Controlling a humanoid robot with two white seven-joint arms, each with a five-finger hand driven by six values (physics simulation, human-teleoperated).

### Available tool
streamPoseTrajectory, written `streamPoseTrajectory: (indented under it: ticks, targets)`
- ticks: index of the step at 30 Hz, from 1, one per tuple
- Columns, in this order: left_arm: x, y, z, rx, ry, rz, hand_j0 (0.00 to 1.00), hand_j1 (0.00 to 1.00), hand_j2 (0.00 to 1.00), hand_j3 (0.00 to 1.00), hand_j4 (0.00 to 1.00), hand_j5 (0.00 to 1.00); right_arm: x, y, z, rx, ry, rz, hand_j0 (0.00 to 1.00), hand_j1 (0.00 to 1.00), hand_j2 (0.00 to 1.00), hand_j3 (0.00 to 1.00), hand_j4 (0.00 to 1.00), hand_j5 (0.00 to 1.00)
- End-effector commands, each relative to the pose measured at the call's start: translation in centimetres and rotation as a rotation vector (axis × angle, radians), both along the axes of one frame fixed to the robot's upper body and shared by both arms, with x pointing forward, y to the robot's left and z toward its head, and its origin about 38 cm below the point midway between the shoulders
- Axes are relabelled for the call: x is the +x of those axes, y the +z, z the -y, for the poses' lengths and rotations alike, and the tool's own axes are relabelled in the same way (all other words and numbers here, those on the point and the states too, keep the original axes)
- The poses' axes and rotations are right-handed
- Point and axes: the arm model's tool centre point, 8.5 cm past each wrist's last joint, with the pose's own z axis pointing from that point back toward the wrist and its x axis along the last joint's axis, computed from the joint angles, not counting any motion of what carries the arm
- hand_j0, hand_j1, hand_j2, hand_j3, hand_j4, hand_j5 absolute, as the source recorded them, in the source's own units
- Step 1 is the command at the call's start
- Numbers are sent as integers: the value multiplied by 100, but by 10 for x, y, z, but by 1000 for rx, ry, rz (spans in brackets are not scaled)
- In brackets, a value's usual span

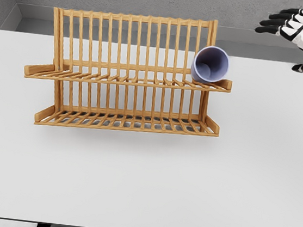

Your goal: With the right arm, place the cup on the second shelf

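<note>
Pale lavender plastic cup seen standing upright on upper shelf of two-tier wooden slatted dish rack, at rack's 3 o'clock end, mouth turned toward camera. Cup standing by end post, close to shelf lip.

Right robot hand found at 1 o'clock from cup, well apart, fingers spread, nothing held. Left arm not seen.

Risk judged: cup could be knocked off open end if rack is jolted. Cause: sweep of robot hand near post. White table below offers no catch.
</note>
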Motion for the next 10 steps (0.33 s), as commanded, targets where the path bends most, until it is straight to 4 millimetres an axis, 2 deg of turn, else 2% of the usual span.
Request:
streamPoseTrajectory:
  ticks: [1, 2, 3, 5, 6, 7, 10]
  targets:
    - [0, 0, 0, -1, 0, 0, 100, 100, 100, 100, 100, 100, -5, 30, 39, 69, -101, 81, 100, 100, 100, 100, 100, 100]
    - [0, 0, 0, 0, 0, 0, 100, 100, 100, 100, 100, 100, -10, 12, 49, 82, -129, 41, 100, 100, 100, 100, 100, 100]
    - [0, 0, 0, -1, 0, 0, 100, 100, 100, 100, 100, 100, -10, -10, 48, 94, -131, -7, 100, 100, 100, 100, 100, 100]
    - [0, 0, 0, 0, 0, 0, 100, 100, 100, 100, 100, 100, -5, -46, 27, 182, -94, -62, 100, 100, 100, 100, 100, 100]
    - [0, 0, 0, 0, 0, 0, 100, 100, 100, 100, 100, 100, -4, -54, 19, 201, -78, -74, 100, 100, 100, 100, 100, 100]
    - [0, 0, 0, 0, 0, 0, 100, 100, 100, 100, 100, 100, -8, -70, 19, 204, -81, -112, 100, 100, 100, 100, 100, 100]
    - [0, 0, 0, 0, 0, 0, 100, 100, 100, 100, 100, 100, -8, -83, 12, 216, -76, -137, 100, 100, 100, 100, 100, 100]
